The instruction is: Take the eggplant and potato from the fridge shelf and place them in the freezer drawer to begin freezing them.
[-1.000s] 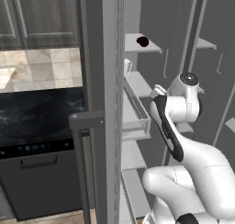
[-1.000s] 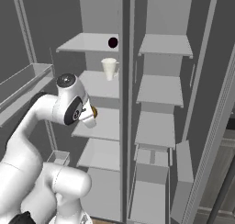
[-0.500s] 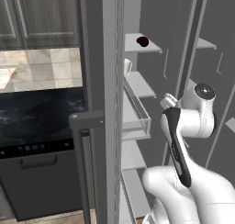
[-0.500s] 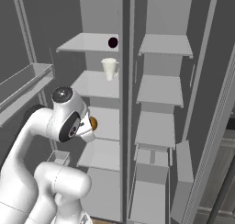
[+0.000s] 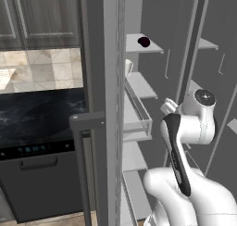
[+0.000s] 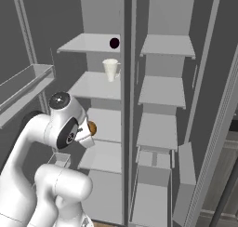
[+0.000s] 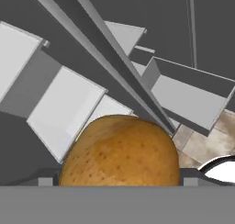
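— Between my gripper (image 7: pixel 119 184) fingers sits the potato (image 7: pixel 120 152), clamped.
— And below it?
— I see the body of my gripper, grey.
— The eggplant (image 6: pixel 114 43)?
— Farther off on the top fridge shelf (image 6: pixel 88 43), above the white cup (image 6: pixel 110 70).

The white arm rises from the base, bends at a dark-jointed elbow and reaches its forearm forward, so the wrist sits high at the top of the arm. The gripper (image 6: pixel 91 129) points forward and downward from that wrist. Its jaws stand wide and close on the potato (image 7: pixel 120 152), which sits between them and bulges out past their tips, tan-orange and speckled, in the hand view.
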